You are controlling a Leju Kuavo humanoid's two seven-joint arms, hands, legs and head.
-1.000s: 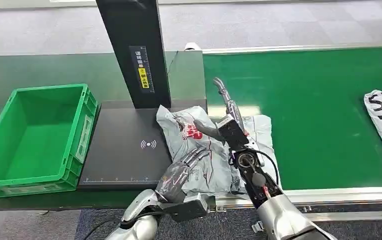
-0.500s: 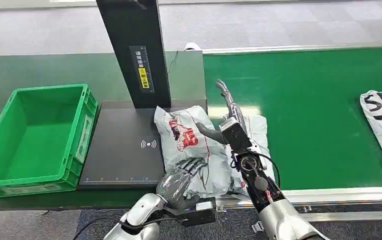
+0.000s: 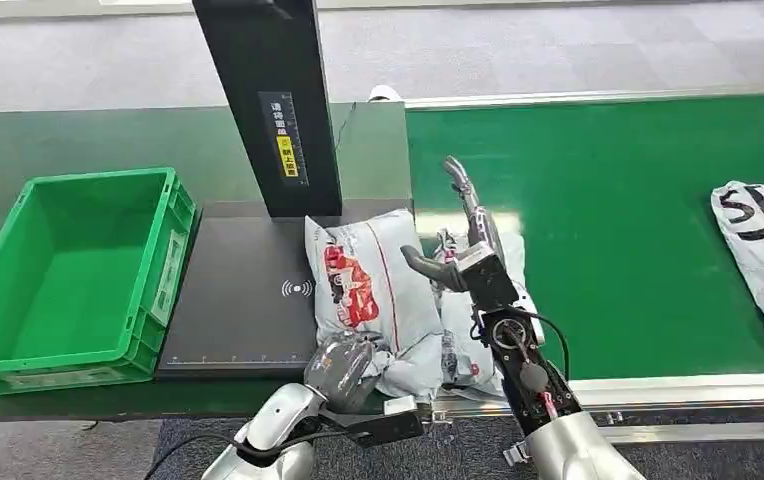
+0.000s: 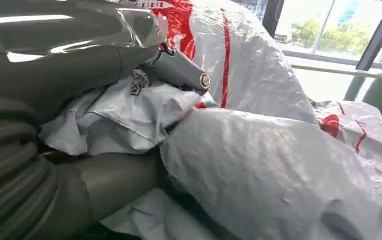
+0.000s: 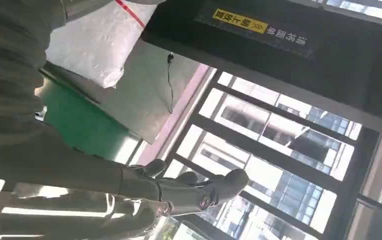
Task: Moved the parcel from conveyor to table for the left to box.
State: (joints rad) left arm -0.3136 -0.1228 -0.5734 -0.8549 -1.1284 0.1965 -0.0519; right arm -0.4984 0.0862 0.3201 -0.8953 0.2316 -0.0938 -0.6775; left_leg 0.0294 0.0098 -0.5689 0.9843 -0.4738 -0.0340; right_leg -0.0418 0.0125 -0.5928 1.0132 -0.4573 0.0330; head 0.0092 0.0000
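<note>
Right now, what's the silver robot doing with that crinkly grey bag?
The robot's left hand grips the near end of a grey plastic parcel with red printing, which lies partly on the black scanner pad and partly on the green conveyor belt. Its right hand is beside the parcel's far side with fingers spread, holding nothing. The green plastic crate waits empty to the left. Another grey parcel lies further along the belt.

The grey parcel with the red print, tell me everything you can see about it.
The grey parcel is a soft, crinkled plastic mailer bag with red print, lying partly on the black scanner platform and partly on the green conveyor. The left hand grips its near corner, bunching the plastic; the right hand hovers open by its right side.
</note>
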